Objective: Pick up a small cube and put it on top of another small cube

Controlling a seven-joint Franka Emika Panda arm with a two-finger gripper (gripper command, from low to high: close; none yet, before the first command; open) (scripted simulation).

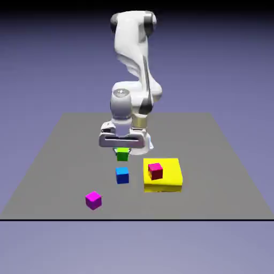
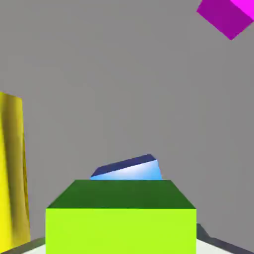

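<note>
Gripping the green cube (image 1: 123, 155) between its fingertips, the hand (image 1: 123, 154) hangs above the worktop (image 1: 53, 160), clenched on the cube so that in the hand view the cube (image 2: 121, 218) fills the bottom of the picture and hides the fingertips. The blue cube (image 1: 122, 175), the target, sits on the worktop almost directly below the carried cube; from the hand only a sliver of it (image 2: 130, 169) peeks over the green cube's top edge.

Height appears to be no risk. The green cube looks clearly higher than the blue one, so a level move toward the target should clear it rather than knock it aside. The blue cube does seem turned slightly relative to the green one, so a release off-centre may leave the stack skewed or let it topple.

Off to one side stands the yellow block (image 1: 163, 175) carrying a red-and-magenta cube (image 1: 155, 170), near enough that a wide swing could clip it. The magenta cube (image 1: 93, 200) lies well apart.
</note>
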